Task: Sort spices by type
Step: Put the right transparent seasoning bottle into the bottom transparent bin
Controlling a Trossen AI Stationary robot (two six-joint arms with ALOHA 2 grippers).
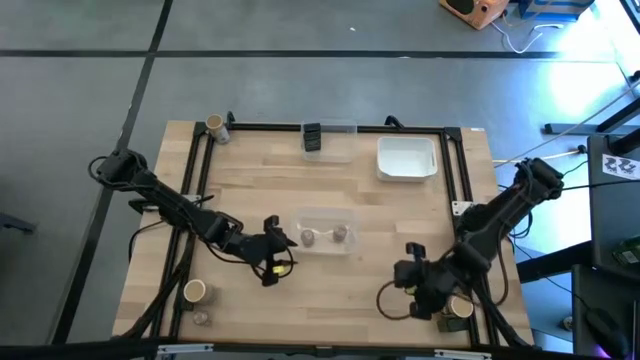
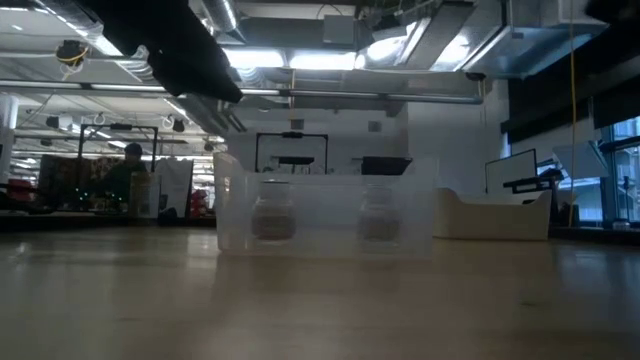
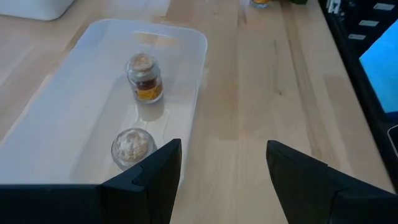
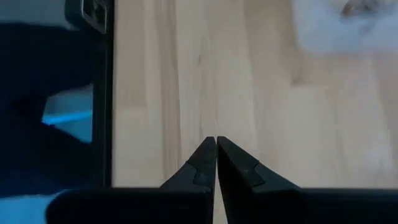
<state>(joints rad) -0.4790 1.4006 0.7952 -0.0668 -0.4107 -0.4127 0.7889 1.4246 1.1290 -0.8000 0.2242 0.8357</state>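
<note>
A clear bin (image 1: 322,232) in the middle of the table holds two small round jars (image 3: 145,78) (image 3: 132,146) standing upright; they also show in the low view (image 2: 272,215) (image 2: 378,215). My left gripper (image 3: 224,162) is open and empty just beside the bin's left end (image 1: 283,242). My right gripper (image 4: 216,149) is shut and empty over bare wood at the near right (image 1: 405,272). A dark boxy container (image 1: 312,138) sits in a second clear bin (image 1: 335,142) at the far edge. Tan-topped jars stand at the far left (image 1: 214,125) and near left (image 1: 195,291).
A white tray (image 1: 407,158) stands at the far right. A small grey jar (image 1: 201,318) is at the near left corner. More containers (image 1: 458,310) sit at the near right corner beside my right arm. A black frame (image 1: 200,180) runs round the table.
</note>
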